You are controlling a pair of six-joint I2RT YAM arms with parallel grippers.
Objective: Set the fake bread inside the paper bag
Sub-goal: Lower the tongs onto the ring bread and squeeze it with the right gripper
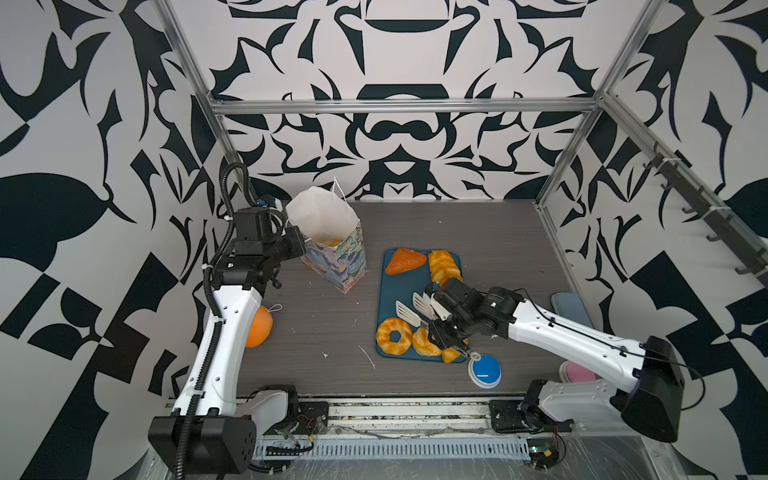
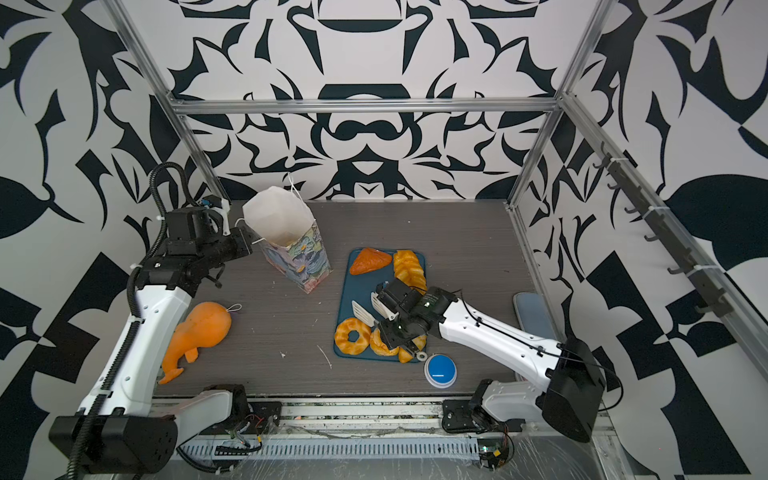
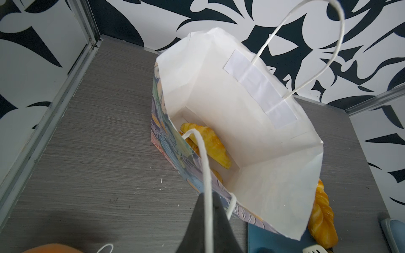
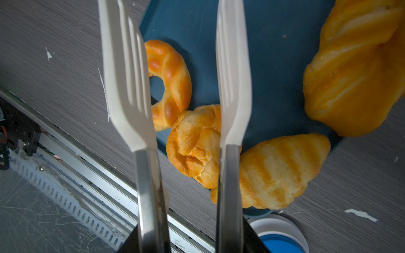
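The paper bag [image 1: 332, 249] [image 2: 297, 257] stands upright at the back left with its mouth open. In the left wrist view a croissant [image 3: 208, 144] lies on the white bottom of the paper bag [image 3: 241, 131]. My left gripper [image 1: 300, 246] [image 3: 208, 197] is shut on the bag's near string handle. More fake bread lies on the blue tray [image 1: 399, 291]: an orange triangle [image 1: 405, 261], a braided loaf [image 1: 444, 266] [image 4: 355, 72], a ring [image 1: 393, 336] [image 4: 168, 83], a round bun [image 1: 424, 343] [image 4: 195, 144] and a croissant [image 1: 451, 355] [image 4: 282, 170]. My right gripper [image 1: 436, 309] [image 4: 192, 238] is part open around white tongs [image 4: 127, 87]. The tong blades stand apart above the ring and bun with nothing between them.
An orange toy [image 1: 258, 326] with a string loop lies by the left arm. A blue button in a white rim [image 1: 484, 372] [image 4: 280, 241] sits just off the tray's near right corner. A grey-blue pad [image 1: 571, 307] lies along the right edge, by the metal frame.
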